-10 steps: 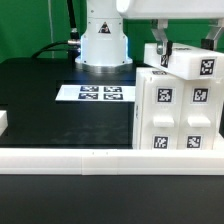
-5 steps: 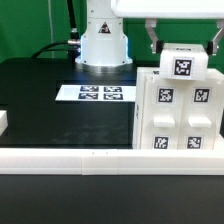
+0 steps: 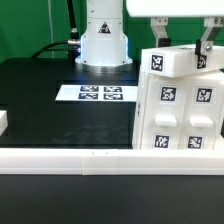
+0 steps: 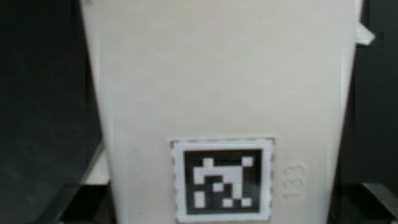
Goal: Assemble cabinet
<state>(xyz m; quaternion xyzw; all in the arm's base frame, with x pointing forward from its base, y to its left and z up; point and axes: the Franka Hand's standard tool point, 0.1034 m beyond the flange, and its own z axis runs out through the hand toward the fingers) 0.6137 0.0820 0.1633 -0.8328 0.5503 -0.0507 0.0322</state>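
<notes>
A low white rail runs along the worktop's near edge. Behind it, at the exterior view's right, stands the cabinet, its tagged panels facing the camera. On its top edge a small white tagged block sits tilted, pinched between the fingers of the gripper. Farther back lie the marker board and the arm's base.

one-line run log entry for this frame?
end effector: over cabinet top | holding: white tagged block | block: tilted | marker board: flat on table
</notes>
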